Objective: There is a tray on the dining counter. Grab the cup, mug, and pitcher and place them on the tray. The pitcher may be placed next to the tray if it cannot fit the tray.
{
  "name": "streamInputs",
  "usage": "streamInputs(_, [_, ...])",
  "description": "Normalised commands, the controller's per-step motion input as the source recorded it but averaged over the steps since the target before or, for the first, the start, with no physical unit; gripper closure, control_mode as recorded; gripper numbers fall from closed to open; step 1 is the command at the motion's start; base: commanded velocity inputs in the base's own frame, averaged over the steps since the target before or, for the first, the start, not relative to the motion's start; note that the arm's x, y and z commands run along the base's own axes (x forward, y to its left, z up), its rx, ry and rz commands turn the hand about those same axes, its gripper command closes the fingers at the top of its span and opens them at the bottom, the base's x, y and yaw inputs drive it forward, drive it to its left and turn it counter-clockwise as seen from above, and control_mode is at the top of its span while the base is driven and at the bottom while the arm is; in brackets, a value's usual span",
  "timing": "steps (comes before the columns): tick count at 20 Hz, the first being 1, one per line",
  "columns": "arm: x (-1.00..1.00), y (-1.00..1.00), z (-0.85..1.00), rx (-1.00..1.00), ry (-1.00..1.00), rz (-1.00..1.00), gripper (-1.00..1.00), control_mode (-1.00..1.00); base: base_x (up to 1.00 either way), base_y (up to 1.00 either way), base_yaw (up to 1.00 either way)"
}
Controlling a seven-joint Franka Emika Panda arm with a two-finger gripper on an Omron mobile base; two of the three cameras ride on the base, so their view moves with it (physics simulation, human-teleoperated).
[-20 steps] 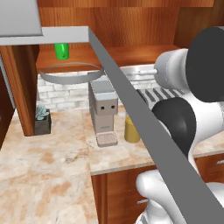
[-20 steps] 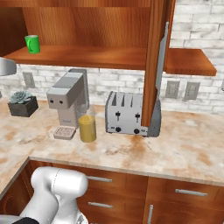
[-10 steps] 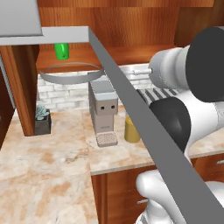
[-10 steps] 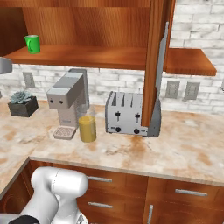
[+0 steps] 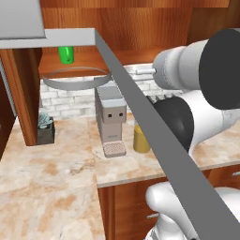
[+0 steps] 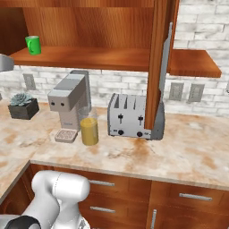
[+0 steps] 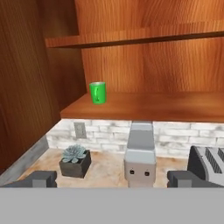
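The green mug [image 7: 98,92] stands upright on a wooden shelf [image 7: 144,106] inside an open wall cabinet, near the shelf's left end and close to its front edge; it shows too in the left base view [image 5: 66,54] and in the right base view [image 6: 33,45]. In the hand view the jaws [image 7: 111,178] stand wide open, their two dark tips far apart at the bottom of the frame, holding nothing and well short of the mug, which sits above and a little left of the midpoint between them. Below the shelf, on the marbled tabletop [image 6: 188,147], a grey coffee machine [image 6: 69,105] stands against the white brick wall, and the glass pitcher [image 6: 89,129] of amber-yellow liquid stands upright just beside the machine's right side, near its drip grid. To the right of the pitcher stands a silver toaster [image 6: 129,115], and an open cabinet door [image 6: 160,67] hangs edge-on beside it. A small succulent in a dark square pot [image 6: 23,105] sits on the tabletop to the left of the coffee machine, below the mug's end of the shelf.
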Motion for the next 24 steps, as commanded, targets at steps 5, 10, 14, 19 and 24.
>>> streamInputs(5, [0.31,0.09,0.0,0.0,0.0,0.01,-1.0,-1.0,0.0,0.0,0.0])
streamInputs(10, [0.27,0.16,0.0,0.0,0.0,0.0,-1.0,-1.0,0.0,0.0,0.0])
streamInputs(14, [0.26,0.19,0.0,0.0,0.01,0.0,-1.0,-1.0,0.0,0.0,0.0])
streamInputs(19, [0.29,0.22,0.0,0.0,0.0,0.0,-1.0,-1.0,0.0,0.0,0.0])
streamInputs(24, [0.26,0.17,0.0,0.0,0.01,0.0,-1.0,-1.0,0.0,0.0,0.0])
